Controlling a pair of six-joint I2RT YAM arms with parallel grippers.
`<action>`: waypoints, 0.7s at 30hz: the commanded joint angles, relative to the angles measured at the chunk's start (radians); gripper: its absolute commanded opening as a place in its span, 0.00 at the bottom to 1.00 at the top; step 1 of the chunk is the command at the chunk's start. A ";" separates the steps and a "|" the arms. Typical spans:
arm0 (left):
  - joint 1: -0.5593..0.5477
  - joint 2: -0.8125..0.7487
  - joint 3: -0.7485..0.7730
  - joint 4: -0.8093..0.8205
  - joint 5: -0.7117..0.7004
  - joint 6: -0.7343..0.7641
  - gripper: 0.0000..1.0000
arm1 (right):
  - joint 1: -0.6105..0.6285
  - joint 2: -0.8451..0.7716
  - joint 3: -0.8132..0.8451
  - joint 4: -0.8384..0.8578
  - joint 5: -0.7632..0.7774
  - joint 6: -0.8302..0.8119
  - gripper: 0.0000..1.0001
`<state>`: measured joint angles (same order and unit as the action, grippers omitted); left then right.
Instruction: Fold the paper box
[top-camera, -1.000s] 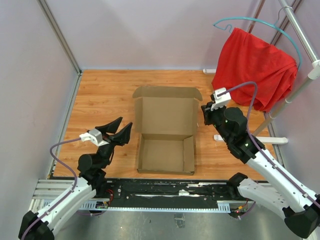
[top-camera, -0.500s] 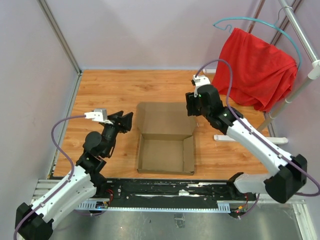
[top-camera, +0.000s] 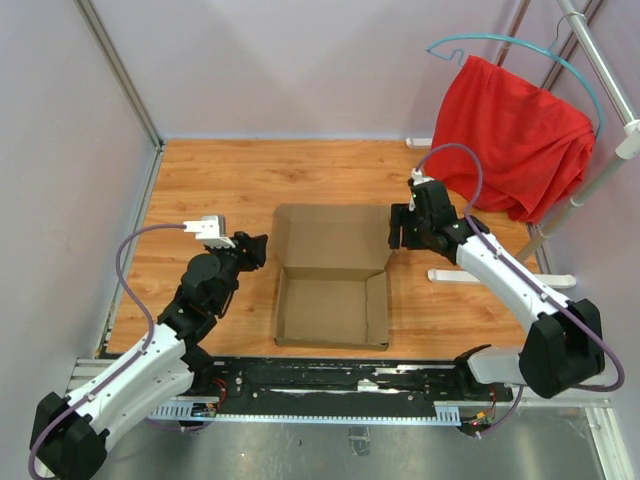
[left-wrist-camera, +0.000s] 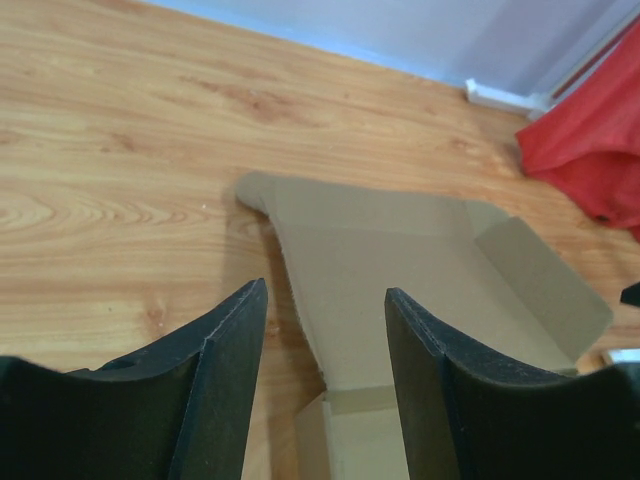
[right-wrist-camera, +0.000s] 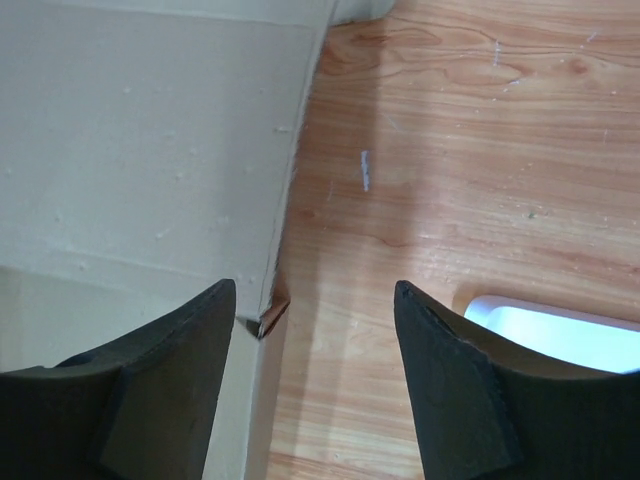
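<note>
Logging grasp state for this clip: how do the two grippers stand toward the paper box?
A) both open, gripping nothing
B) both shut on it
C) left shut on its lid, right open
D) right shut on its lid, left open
A: the left gripper and the right gripper each show jaws spread wide near the paper box, clamped on nothing.

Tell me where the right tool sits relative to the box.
In the top view, the right tool hovers open beside the right edge of the paper box lid; the red cloth hangs further right.
</note>
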<state>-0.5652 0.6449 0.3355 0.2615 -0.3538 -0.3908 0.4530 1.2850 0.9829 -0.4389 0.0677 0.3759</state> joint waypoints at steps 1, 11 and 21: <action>-0.005 0.015 0.049 -0.057 -0.016 -0.008 0.56 | -0.062 0.055 0.058 -0.030 -0.121 0.047 0.64; -0.005 -0.010 -0.016 -0.039 0.065 -0.038 0.55 | 0.073 -0.109 -0.241 0.135 -0.282 0.029 0.55; -0.005 -0.068 -0.050 -0.088 0.094 -0.029 0.54 | 0.185 0.105 -0.178 0.056 -0.037 0.106 0.41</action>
<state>-0.5655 0.6193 0.2913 0.1844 -0.2764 -0.4278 0.6056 1.3308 0.7578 -0.3428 -0.1036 0.4385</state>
